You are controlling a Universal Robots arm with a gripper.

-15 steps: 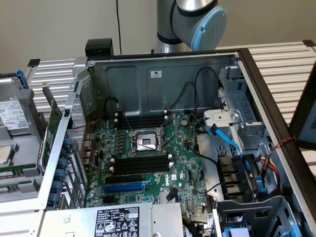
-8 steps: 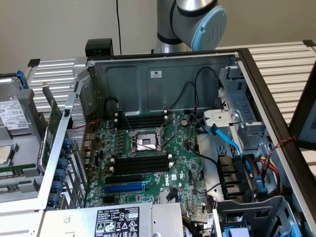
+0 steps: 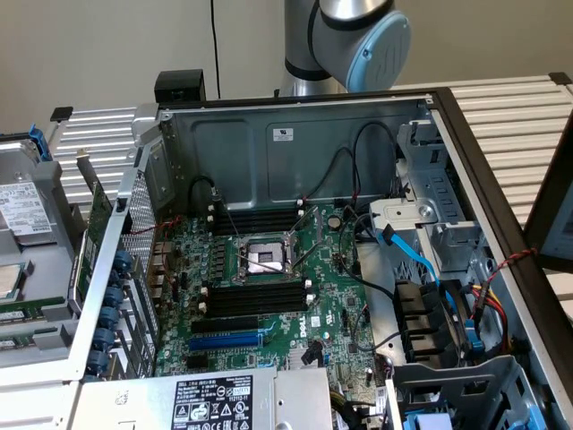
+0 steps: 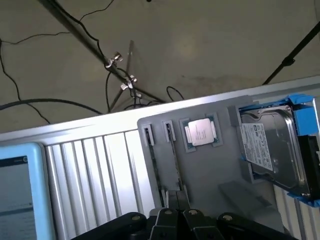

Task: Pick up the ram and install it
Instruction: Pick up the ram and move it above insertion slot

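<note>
Standing on edge in a slot of the grey tray [image 4: 215,170], the ram [image 4: 175,160] sits just beside a CPU [image 4: 200,132]. A hard drive [image 4: 270,150] in a blue carrier lies beyond the CPU.

Tool [image 4: 175,199]: lines up with the ram's near end. Contact with the ram cannot be told, nor whether the tool is open or closed.

Exterior view: open computer case [image 3: 295,134] holding a motherboard [image 3: 331,296]. Black memory slots [image 3: 255,297] with a blue slot [image 3: 224,342] at their 6 o'clock. The tray is at 9 o'clock of the case and the robot arm [image 3: 345,36] at 12 o'clock.
</note>
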